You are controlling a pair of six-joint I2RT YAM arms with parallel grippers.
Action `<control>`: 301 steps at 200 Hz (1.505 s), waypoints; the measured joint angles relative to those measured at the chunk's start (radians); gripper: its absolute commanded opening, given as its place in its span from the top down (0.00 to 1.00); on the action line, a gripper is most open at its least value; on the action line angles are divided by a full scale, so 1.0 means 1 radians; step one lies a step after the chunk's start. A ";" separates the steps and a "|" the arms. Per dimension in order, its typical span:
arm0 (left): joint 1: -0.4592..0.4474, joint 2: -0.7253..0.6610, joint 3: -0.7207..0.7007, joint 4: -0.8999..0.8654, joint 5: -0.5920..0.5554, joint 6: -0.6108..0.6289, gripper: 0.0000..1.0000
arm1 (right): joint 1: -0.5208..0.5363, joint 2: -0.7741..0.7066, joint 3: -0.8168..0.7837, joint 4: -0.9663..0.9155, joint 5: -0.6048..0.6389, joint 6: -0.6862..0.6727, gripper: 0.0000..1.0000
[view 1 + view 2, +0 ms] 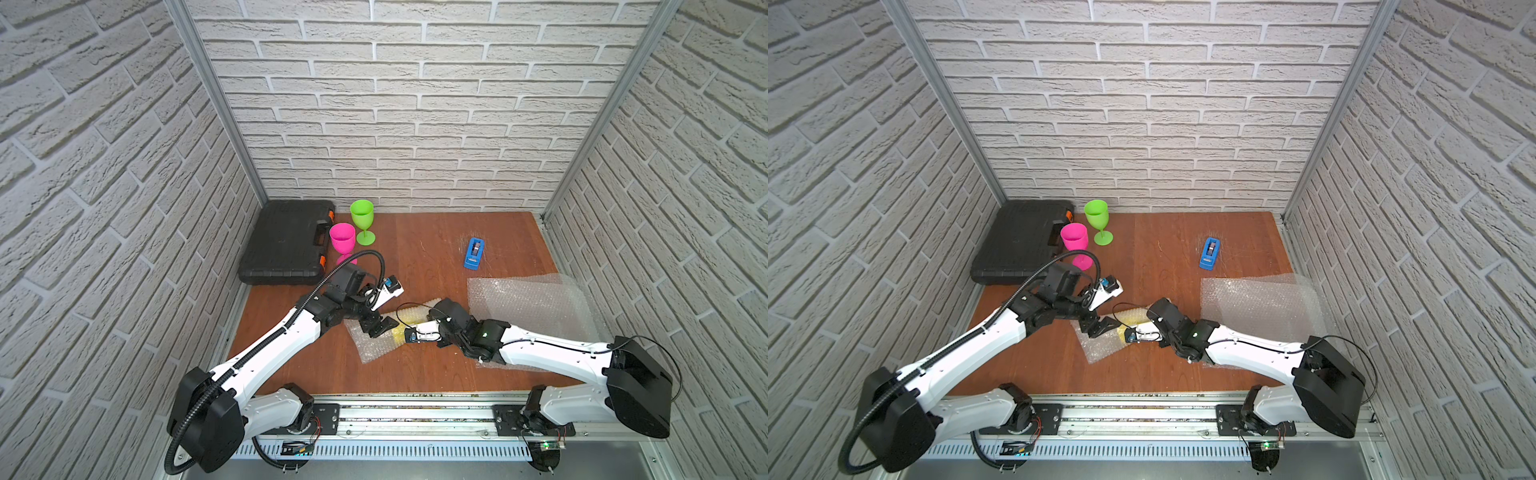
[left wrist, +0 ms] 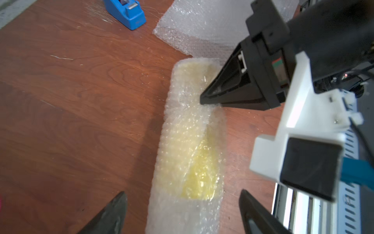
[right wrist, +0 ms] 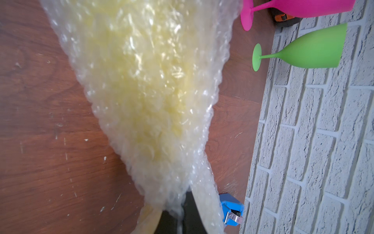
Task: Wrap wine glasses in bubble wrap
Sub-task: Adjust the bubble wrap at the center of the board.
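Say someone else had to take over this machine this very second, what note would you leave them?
Left tool: open, above one end of the roll, holding nothing.
Right tool: shut, pinching the roll's bubble wrap.
Done: yellow goblet lies rolled in that wrap.
To do: pink goblet and green goblet stand bare beside the black case; spare sheets wait near the blue tape dispenser.

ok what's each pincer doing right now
left pincer: open, holding nothing
right pincer: closed on the bubble wrap around the yellow glass
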 measured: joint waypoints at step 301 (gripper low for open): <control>-0.026 0.125 -0.061 0.097 -0.003 0.156 1.00 | -0.059 -0.190 0.002 -0.103 -0.180 0.170 0.48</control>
